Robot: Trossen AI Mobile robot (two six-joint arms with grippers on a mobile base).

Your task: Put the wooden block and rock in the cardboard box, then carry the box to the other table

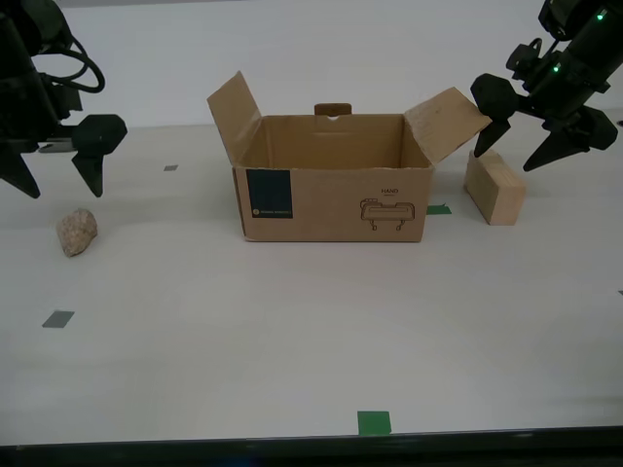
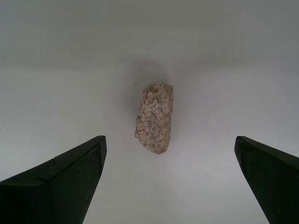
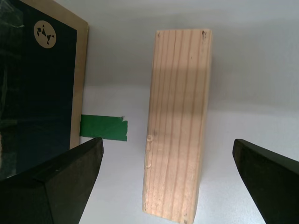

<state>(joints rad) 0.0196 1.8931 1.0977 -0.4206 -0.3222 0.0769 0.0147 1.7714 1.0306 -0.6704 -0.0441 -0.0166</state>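
Cardboard box (image 1: 331,199) label text too small to read; interior floor hidden, possibly bare.

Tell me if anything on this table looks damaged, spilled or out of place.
Nothing stands out. The cardboard box sits upright with its flaps open, the rock and wooden block lie intact on either side of it, and nothing is spilled.

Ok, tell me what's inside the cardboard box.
The cardboard box shows only bare inner walls; its floor is hidden by the front wall. The rock and wooden block both sit outside on the table.
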